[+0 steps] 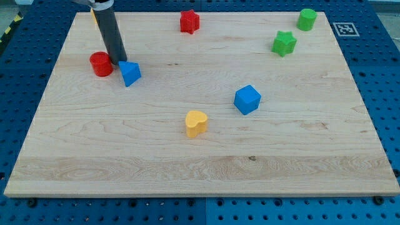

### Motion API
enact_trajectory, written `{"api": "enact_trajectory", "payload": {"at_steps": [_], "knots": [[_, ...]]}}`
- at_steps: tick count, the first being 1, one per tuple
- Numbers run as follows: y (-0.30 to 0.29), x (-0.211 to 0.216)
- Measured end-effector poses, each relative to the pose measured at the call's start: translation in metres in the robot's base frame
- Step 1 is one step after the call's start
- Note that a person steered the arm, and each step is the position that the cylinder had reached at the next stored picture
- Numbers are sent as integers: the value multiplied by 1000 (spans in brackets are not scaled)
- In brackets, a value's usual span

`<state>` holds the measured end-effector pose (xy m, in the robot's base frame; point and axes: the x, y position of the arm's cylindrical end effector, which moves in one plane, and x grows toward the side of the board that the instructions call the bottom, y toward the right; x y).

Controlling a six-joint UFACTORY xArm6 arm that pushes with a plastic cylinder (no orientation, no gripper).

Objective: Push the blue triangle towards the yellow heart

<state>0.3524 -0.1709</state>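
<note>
My straight dark rod [110, 31] is coming down from the view's top left corner. It is leaning a little, so its upper part is sitting further to the view's left than its lower part. The very top of it is going out of the picture, where a bit of orange is showing beside it. My tip [121, 60] is resting low, down at the wooden board [206, 156].
</note>
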Motion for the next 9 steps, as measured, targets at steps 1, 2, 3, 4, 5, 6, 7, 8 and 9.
{"api": "enact_trajectory", "payload": {"at_steps": [1, 2, 3, 4, 5, 6, 7, 8, 9], "knots": [[-1, 1], [-2, 4], [-3, 4], [-4, 4], [-5, 3], [-5, -2], [13, 0], [35, 15], [35, 21]]}}
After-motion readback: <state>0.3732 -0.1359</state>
